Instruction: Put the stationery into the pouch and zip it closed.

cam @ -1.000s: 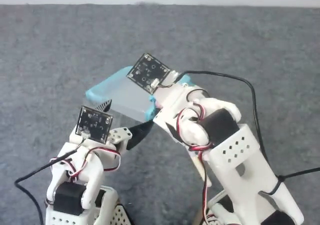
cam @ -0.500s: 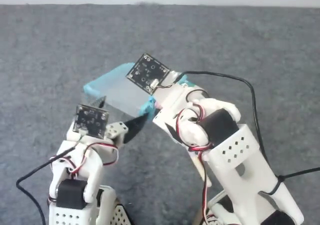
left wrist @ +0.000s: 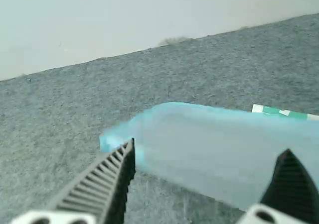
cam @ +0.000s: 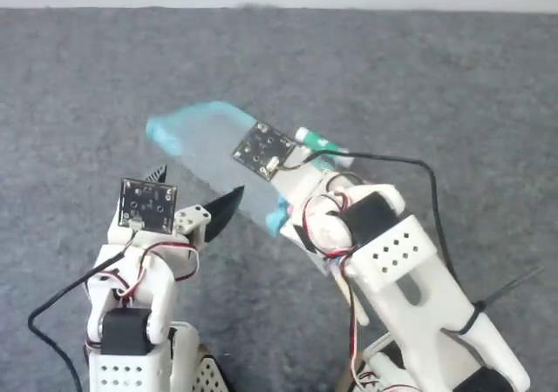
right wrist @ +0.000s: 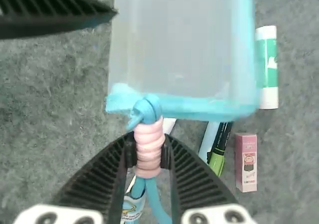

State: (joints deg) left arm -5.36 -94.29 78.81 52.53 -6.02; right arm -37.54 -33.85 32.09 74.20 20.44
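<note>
Right gripper (right wrist: 147,138): jaws clamped on the pouch's (right wrist: 179,45) pink pull (right wrist: 148,152).
Left gripper (left wrist: 209,147): jaws apart (just beside pouch).
Pen (right wrist: 218,147): outside pouch.

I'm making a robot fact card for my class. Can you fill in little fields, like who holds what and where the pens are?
pouch: see-through with blue edges
right gripper: shut on the pink zip pull
left gripper: open, facing the pouch
stationery: green marker, pink box, green-and-white stick, all outside the pouch
surface: grey table
zip: cannot tell if open or closed
</note>
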